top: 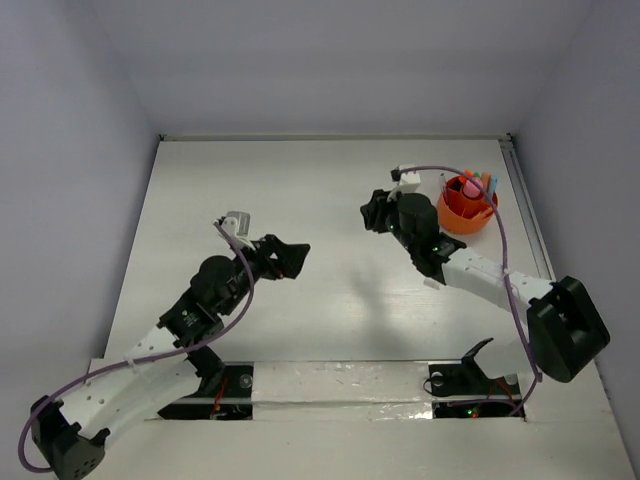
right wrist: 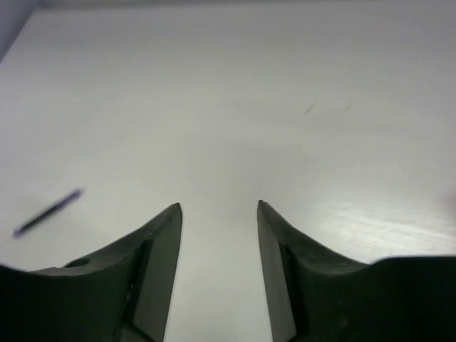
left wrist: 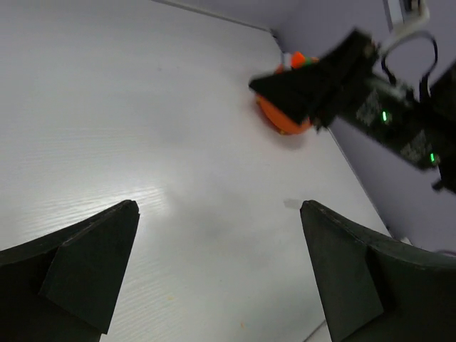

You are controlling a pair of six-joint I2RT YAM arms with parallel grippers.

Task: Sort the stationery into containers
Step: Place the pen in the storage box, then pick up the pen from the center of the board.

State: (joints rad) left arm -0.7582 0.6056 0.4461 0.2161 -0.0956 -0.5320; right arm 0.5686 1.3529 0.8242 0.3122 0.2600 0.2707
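Note:
The orange round container (top: 467, 208) stands at the back right of the table, with several pens and markers (top: 476, 183) upright in it. My right gripper (top: 375, 212) hovers just left of it, jaws open and nothing between them (right wrist: 219, 205). My left gripper (top: 290, 258) is near the table's middle, wide open and empty (left wrist: 218, 206). From the left wrist the container (left wrist: 279, 120) shows half hidden behind the right arm's black gripper (left wrist: 306, 89), with orange and green stationery tips (left wrist: 299, 60) above it. A thin blue pen-like streak (right wrist: 46, 212), blurred, lies on the table at the left of the right wrist view.
The white table (top: 330, 180) is enclosed by white walls at the back and both sides. A rail (top: 525, 200) runs along the right edge beside the container. A purple cable (top: 505, 250) loops over the right arm.

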